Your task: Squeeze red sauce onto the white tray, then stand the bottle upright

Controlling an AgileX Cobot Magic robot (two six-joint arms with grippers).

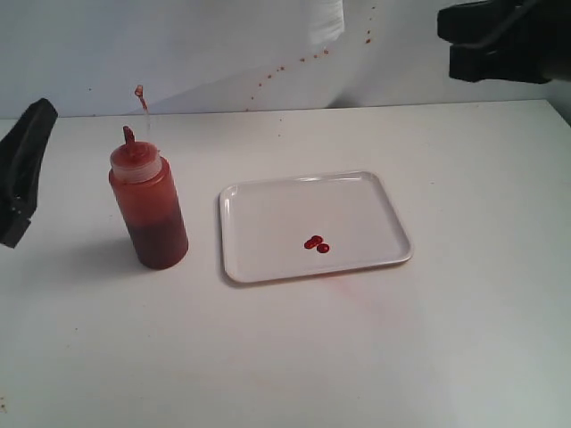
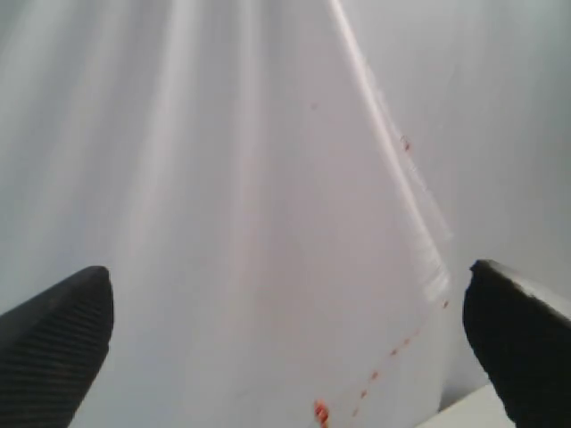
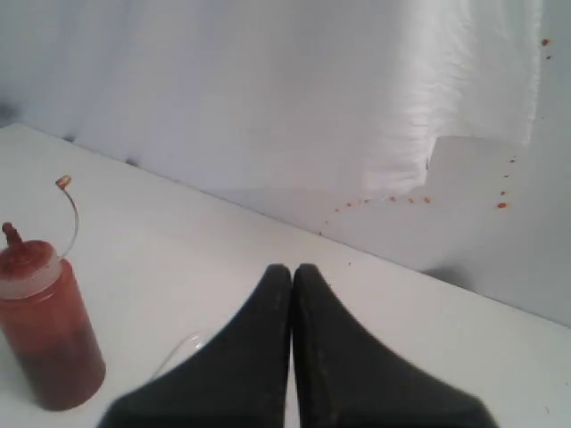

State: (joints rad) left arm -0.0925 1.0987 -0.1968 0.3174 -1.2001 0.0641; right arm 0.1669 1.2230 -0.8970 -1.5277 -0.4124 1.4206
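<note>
The bottle (image 1: pixel 149 209) stands upright on the table left of the white tray (image 1: pixel 268 214), with red sauce filling its lower part and its tethered tip cap hanging free above the nozzle. Three small blobs of red sauce (image 1: pixel 316 243) lie on the tray near its front edge. My left gripper (image 1: pixel 22 174) hovers at the far left edge, apart from the bottle. It is open (image 2: pixel 290 348) and faces the white backdrop. My right gripper (image 1: pixel 464 40) is raised at the back right. Its fingers are shut together on nothing (image 3: pixel 293 276), and the bottle (image 3: pixel 45 330) stands well off to its side.
A white sheet backdrop (image 1: pixel 223 45) hangs behind the table, dotted with small red splatters (image 1: pixel 294 64). A faint pinkish smear (image 1: pixel 339 278) marks the table just in front of the tray.
</note>
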